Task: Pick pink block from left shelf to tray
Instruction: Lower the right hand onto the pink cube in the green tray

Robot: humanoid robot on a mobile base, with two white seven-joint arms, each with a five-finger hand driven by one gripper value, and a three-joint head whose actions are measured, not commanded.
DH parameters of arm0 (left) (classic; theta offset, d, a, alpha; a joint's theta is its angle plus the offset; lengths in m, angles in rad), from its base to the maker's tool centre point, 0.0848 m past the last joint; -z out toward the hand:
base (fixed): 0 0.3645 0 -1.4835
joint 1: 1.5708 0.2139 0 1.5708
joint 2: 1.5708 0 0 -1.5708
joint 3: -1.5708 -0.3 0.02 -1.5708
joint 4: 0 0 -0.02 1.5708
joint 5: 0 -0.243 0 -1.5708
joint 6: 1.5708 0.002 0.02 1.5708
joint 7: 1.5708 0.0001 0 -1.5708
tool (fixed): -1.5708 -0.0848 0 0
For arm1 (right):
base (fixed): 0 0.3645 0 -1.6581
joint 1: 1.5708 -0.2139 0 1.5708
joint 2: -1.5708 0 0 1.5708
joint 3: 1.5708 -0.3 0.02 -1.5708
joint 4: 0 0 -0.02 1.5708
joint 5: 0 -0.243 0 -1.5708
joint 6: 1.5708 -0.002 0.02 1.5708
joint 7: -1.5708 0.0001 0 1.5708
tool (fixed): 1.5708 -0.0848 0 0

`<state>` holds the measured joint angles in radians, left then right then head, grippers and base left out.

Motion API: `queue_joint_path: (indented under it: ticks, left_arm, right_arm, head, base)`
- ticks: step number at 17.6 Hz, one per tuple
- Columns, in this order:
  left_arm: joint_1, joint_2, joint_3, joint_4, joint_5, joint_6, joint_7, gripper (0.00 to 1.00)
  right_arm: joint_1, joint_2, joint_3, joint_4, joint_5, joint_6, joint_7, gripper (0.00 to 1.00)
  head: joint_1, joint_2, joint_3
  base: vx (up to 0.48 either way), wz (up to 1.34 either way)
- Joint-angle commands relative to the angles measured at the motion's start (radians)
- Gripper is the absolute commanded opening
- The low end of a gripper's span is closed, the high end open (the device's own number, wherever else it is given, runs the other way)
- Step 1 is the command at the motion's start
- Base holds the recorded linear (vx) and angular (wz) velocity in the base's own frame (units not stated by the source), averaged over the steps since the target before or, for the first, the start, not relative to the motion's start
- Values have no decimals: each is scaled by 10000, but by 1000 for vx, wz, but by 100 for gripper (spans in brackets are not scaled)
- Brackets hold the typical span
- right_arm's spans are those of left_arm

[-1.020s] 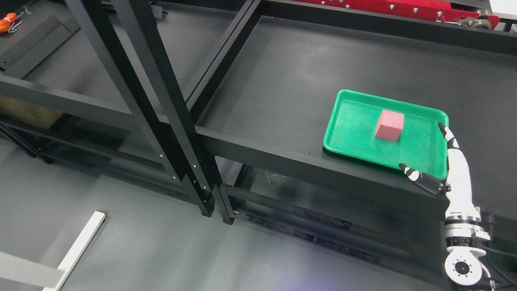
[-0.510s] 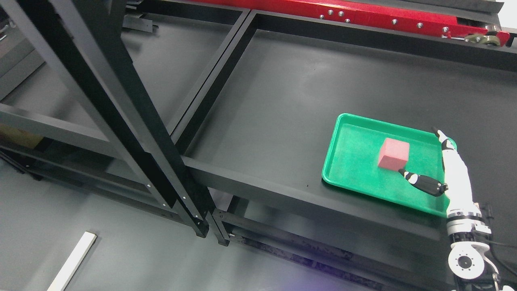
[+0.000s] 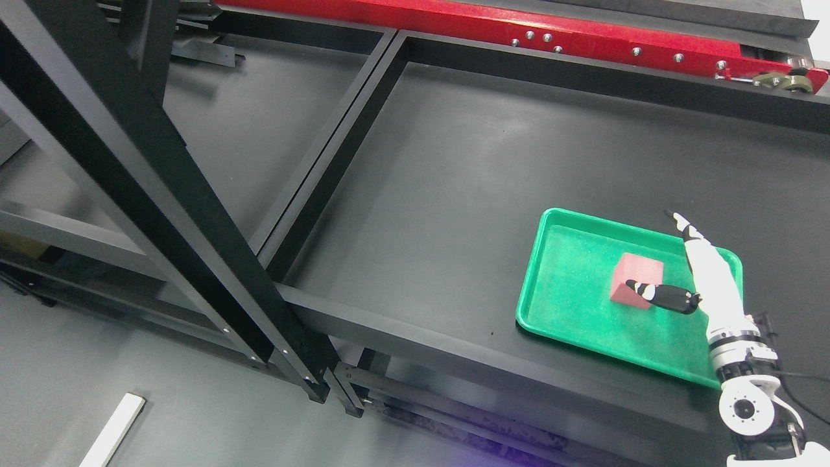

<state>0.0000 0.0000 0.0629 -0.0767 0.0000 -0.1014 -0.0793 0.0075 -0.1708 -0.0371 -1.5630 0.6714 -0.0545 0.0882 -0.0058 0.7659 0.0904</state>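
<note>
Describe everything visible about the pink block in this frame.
The pink block is a small cube with a matte, foam-like look and no markings. It sits flat on one face inside the green tray, right of the tray's middle, slightly turned relative to its edges. Its top face and two sides show, the sides a darker pink. The right hand is open beside it, the dark thumb crossing in front of the block's lower right corner; whether it touches is unclear. Nothing rests on top.

Right hand (image 3: 703, 285) reaches up from the lower right, fingers (image 3: 687, 235) spread, empty.
</note>
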Motion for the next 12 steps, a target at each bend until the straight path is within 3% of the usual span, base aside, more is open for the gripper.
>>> queue_joint_path:
  ticks: [1,12]
  left_arm:
    - [92,175,0,0,-15,2,-4,100]
    - [92,175,0,0,-15,2,-4,100]
  right_arm:
    - [186,-654,647,520,66,-145,176,100]
    - [125,-1098,1184,1532,66,-145,452,100]
  head:
    - [0,0,0]
    - [0,0,0]
  base:
    - [93,1]
    - [39,1]
